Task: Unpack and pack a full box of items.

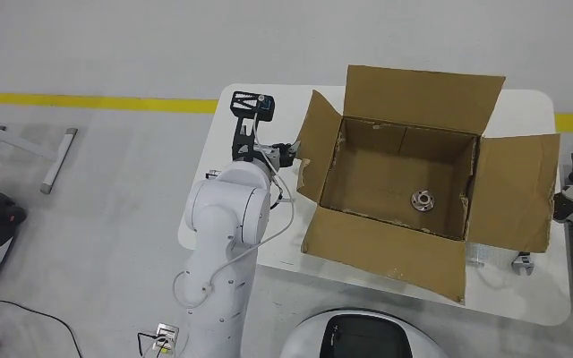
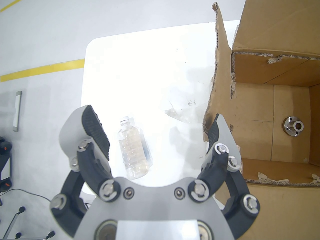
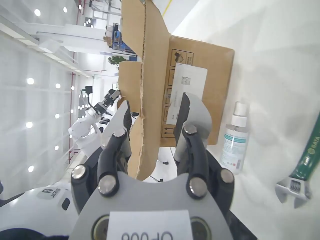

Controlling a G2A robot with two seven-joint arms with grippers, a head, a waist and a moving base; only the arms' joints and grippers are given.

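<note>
An open cardboard box [image 1: 398, 192] stands on the white table [image 1: 528, 304], its flaps spread outward. A metal flange [image 1: 419, 200] lies alone on the box floor [image 2: 293, 126]. My left gripper [image 2: 153, 114] hovers open over the table just outside the box's left flap [image 1: 318, 148]. Below it lies a clear plastic bottle [image 2: 132, 148] on its side, untouched. My right gripper [image 3: 156, 102] is open, with the edge of the box's right flap [image 3: 145, 76] standing between its fingers.
A crumpled clear plastic bag [image 2: 180, 111] lies by the left flap. A white-capped spray bottle [image 3: 235, 141] and a green-handled adjustable wrench [image 3: 303, 166] lie on the table outside the box's right wall. The wrench [image 1: 522, 263] is near the front right edge.
</note>
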